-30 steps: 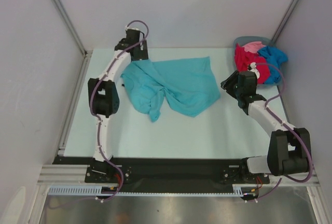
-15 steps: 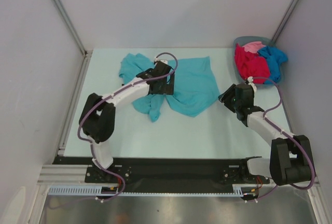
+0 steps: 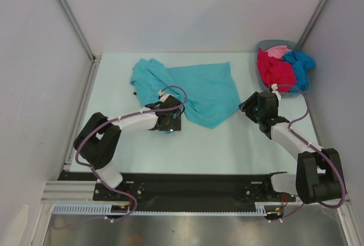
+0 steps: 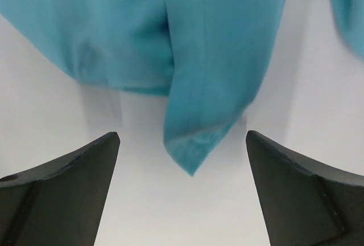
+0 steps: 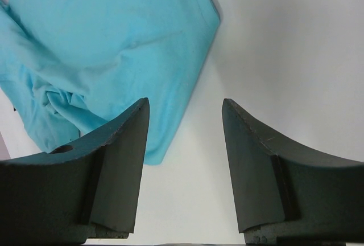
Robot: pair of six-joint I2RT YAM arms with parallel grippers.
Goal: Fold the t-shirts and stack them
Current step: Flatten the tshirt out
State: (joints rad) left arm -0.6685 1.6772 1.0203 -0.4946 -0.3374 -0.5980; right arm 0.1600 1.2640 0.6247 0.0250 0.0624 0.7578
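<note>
A teal t-shirt (image 3: 202, 89) lies crumpled on the table, with a pointed fold hanging toward the near edge. My left gripper (image 3: 170, 124) hovers low over that near tip, jaws wide open. In the left wrist view the teal tip (image 4: 196, 149) lies between the open fingers (image 4: 85, 172), untouched. My right gripper (image 3: 248, 106) is open just right of the shirt's right corner (image 5: 114, 41), with the shirt's edge and bare table between the fingers (image 5: 122, 160). Red (image 3: 272, 70), pink (image 3: 278, 50) and blue (image 3: 300, 62) t-shirts are piled in the basket.
The grey-blue basket (image 3: 263, 45) stands at the table's back right corner, close behind the right arm. White walls with metal posts enclose the table on three sides. A black rail runs along the near edge.
The left arm swung from the back left of the table across the teal shirt to its near tip. The right gripper shifted slightly toward the near edge.
</note>
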